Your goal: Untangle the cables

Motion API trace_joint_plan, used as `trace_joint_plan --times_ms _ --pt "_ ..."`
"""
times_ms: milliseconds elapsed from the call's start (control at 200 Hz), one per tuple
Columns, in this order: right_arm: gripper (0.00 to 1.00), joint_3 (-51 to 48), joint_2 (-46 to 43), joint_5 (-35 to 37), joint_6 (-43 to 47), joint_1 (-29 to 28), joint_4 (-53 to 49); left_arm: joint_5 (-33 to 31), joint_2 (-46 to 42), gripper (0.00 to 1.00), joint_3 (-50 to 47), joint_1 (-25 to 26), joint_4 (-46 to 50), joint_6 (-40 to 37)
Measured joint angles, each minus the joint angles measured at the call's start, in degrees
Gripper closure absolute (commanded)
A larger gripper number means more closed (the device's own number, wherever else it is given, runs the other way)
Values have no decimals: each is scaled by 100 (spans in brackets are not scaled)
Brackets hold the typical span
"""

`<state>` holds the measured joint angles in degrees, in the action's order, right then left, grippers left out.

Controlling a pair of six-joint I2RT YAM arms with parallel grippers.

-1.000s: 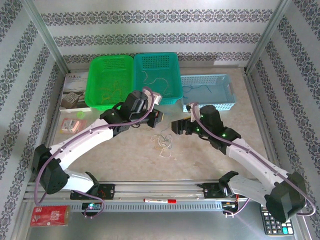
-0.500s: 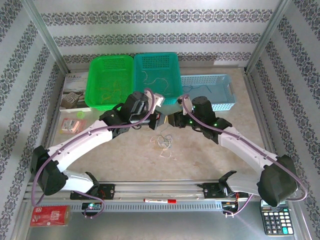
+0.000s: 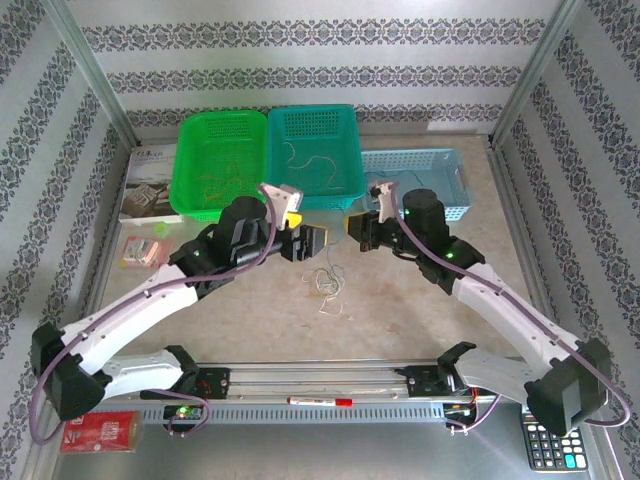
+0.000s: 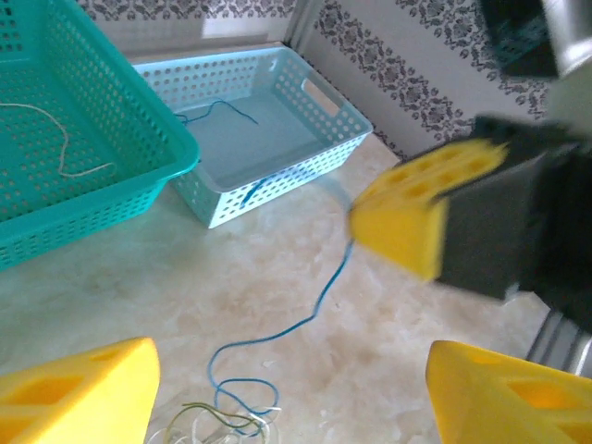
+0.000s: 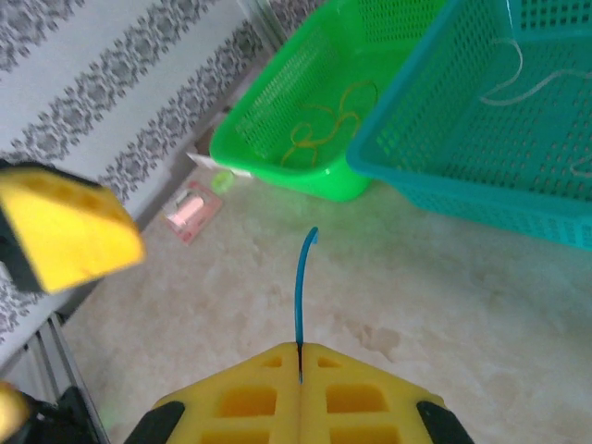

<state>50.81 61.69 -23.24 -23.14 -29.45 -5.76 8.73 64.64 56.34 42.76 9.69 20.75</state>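
- Two pincers meet over the middle of the tabletop (image 3: 262,312). The right pincer (image 5: 301,370) is clamped tight on the blue cable (image 5: 298,287), which sits in the seam between its pressed yellow pads.
- Just beside it, the left pincer (image 4: 294,402) stands spread wide, with nothing between its yellow fingers (image 4: 79,393).
- The right wrist view shows the blue cable's short free end. It points straight out of the seam toward the baskets, and its tip hooks slightly right.
- The left wrist view shows the rest of the strand. Its long axis slants from the right pincer down across the tabletop to the tangle (image 4: 227,421) of blue, yellow-green and white cables lying under the left pincer.
- From above, the tangle lies on the tabletop between the two pincers, a little nearer the arm bases. The blue strand is too thin to trace there.
- Beyond the pincers stand three baskets. The green basket (image 3: 220,160) holds yellow strands, the teal basket (image 3: 315,145) a white one, and the pale blue basket (image 3: 440,175) a blue one.
- A second ago the roles were reversed: the left pincer was shut and the right one spread. The tangle lies in much the same spot.
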Motion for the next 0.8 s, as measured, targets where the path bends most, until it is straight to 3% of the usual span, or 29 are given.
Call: trace_joint_plan --times_ms 280,659,799 --pt "100 437 -122 -37 -404 4 -20 15 -116 19 -1029 0 -793 -46" --pt "100 841 -245 -81 -614 -315 -103 605 702 19 -625 0 -1639 -260" --pt "100 977 -243 -85 -658 -433 -155 649 1027 33 -413 0 -1971 -286"
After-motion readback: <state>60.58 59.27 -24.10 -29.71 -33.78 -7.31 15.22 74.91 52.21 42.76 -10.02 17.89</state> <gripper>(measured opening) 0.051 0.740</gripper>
